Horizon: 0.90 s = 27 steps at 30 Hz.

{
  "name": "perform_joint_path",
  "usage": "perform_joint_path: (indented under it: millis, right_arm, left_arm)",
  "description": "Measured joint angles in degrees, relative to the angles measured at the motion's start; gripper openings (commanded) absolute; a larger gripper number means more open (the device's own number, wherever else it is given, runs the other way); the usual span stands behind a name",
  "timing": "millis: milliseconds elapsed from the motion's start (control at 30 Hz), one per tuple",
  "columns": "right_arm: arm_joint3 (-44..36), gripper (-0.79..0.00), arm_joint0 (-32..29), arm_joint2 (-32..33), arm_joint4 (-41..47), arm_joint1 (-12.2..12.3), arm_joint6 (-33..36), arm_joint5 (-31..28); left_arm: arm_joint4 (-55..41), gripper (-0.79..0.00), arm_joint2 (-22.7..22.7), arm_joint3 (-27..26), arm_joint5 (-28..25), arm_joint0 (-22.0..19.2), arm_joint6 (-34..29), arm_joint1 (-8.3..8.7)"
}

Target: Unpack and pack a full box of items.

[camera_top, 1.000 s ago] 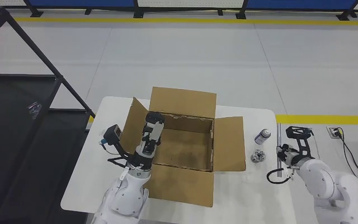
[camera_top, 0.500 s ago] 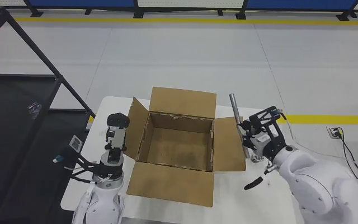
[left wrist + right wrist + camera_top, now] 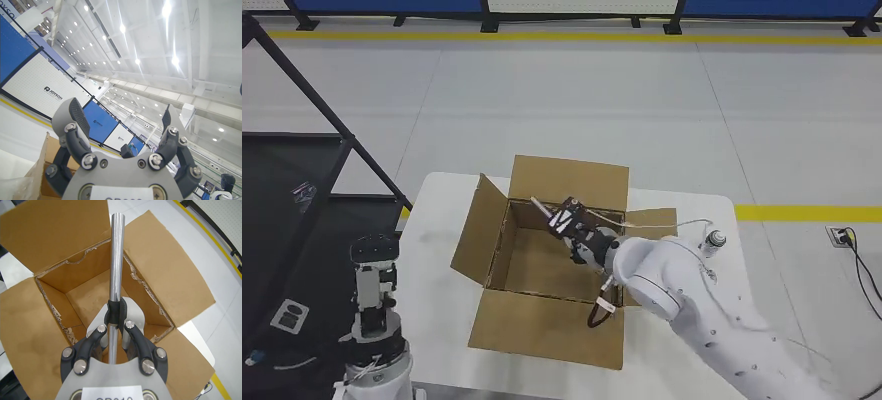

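Item 1: brown corrugated cardboard box [image 3: 547, 330], all 4 flaps folded out, standing at the centre of the frame on the white table [image 3: 442, 290]. The right wrist view shows bare cardboard on the part of its floor that can be seen. Item 2: polished chrome metal rod [image 3: 117, 256], straight and round, clamped between the 2 black pads of the right gripper [image 3: 115, 311]. The pads bite the rod near its middle, so one end runs out ahead of the fingers and the other runs back toward the wrist. In the top view, rod and gripper sit close to the centre of the frame, over the box opening near its far wall, with the rod tip slanting toward the upper left and not touching the cardboard. Item 3: left gripper [image 3: 122, 113], jaws spread wide and holding nothing, pointed up at the ceiling, at the lower left of the top view, well apart from the box. Item 4: small grey cylindrical can [image 3: 712, 240], upright on the table at the right of the frame, just beyond the right flap. Status, as a judgement: unpacking looks complete and packing has barely begun. The rod is about to go in, and at least 1 can waits outside.
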Motion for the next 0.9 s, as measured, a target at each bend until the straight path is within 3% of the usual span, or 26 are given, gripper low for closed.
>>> perform_joint_path:
  millis: [400,800,900]
  right_arm:
    - [16.75,-0.785,5.42,-13.72,-3.98,-6.90,-2.44,0.97]
    - [33.70,-0.785,8.89,-18.34,-1.86,-13.69,-6.36,-0.31]
    - [36.75,-0.690,9.70,-18.54,-1.24,-15.03,-6.62,-0.74]
  left_arm:
    - [-0.41,0.000,2.95,1.61,-0.43,-2.66,-2.53,-0.08]
    - [-0.02,0.000,4.14,2.08,0.03,-3.48,-3.30,-0.13]
    - [0.03,0.000,4.14,2.03,0.10,-3.42,-3.30,-0.13]
